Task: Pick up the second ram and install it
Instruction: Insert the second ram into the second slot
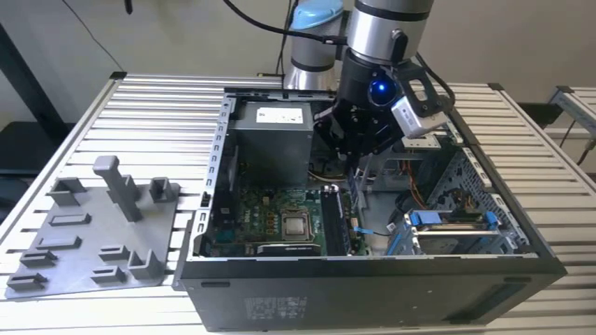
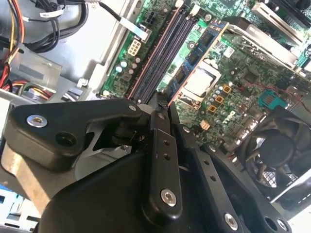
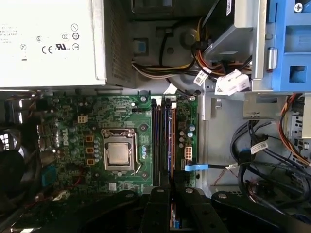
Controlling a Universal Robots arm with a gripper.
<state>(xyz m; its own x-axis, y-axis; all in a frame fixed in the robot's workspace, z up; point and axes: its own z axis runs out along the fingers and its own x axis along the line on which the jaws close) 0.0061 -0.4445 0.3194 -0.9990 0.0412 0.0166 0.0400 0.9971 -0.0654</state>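
My gripper (image 1: 359, 174) hangs inside the open computer case (image 1: 373, 269), just over the memory slots (image 1: 337, 220) of the motherboard. In both wrist views its black fingers (image 2: 163, 145) stand close together, shut on a slim dark strip, the second ram (image 3: 172, 211), seen edge-on. The strip lines up with the long dark memory slots (image 3: 162, 141) (image 2: 160, 53) to one side of the silver processor (image 3: 118, 153). Its lower edge hangs clear above the slots.
A grey fixture plate (image 1: 93, 237) with a tall post (image 1: 119, 185) lies at the exterior view's left. Inside the case are the power supply (image 1: 270, 136), a blue drive cage (image 1: 451, 220), loose cables (image 3: 262, 160) and a black fan (image 2: 277, 155).
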